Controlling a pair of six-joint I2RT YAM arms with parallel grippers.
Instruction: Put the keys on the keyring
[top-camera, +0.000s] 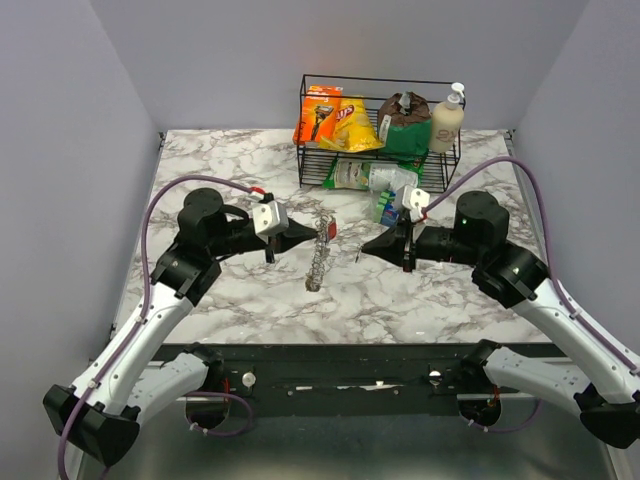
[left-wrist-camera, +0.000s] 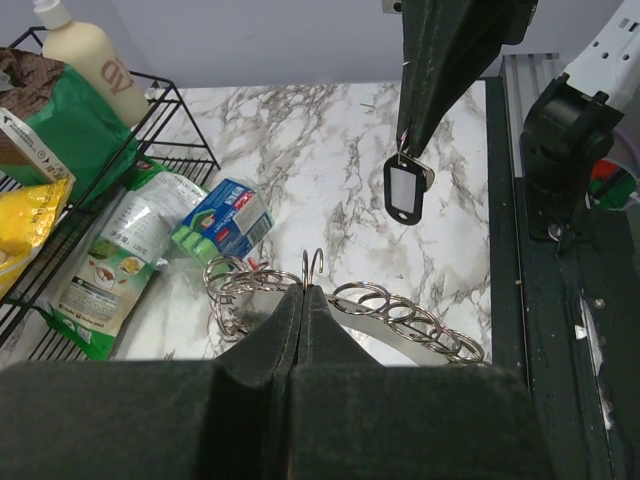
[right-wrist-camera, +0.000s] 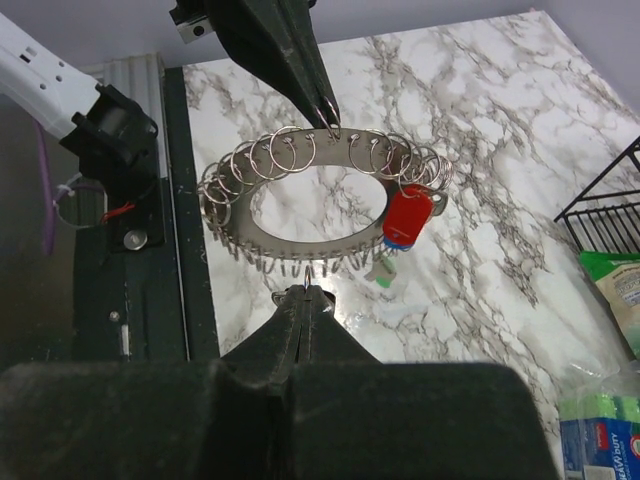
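The right tool (left-wrist-camera: 408, 145) is closed to its tips, and from them hangs the dark key (left-wrist-camera: 405, 190), a small black piece with a pale window, carried on its own little ring. The left tool (right-wrist-camera: 328, 118) is also fully closed, and it pinches one small split ring on the upper edge of the keyring (right-wrist-camera: 300, 245). The keyring is an oval metal band with many such rings around it, and a red tag (right-wrist-camera: 408, 213) hangs on its far side. I judge that the step in hand is the threading itself: one arm presents the keyring and the other brings a key to it. The next move calls for a fine approach, so that the ring of the dark key meets one free split ring, and for a steady grip by the left tool while the key is pushed on. From the right tool outward, the keyring stands just in front of its tips with its flat side turned to them. In the top view a small gap shows between them, so they seem near but apart. The lower end of the keyring hangs well clear of the marble surface (right-wrist-camera: 470, 120). On the surface below the red tag lies a small green piece (right-wrist-camera: 385, 278), too small to identify.
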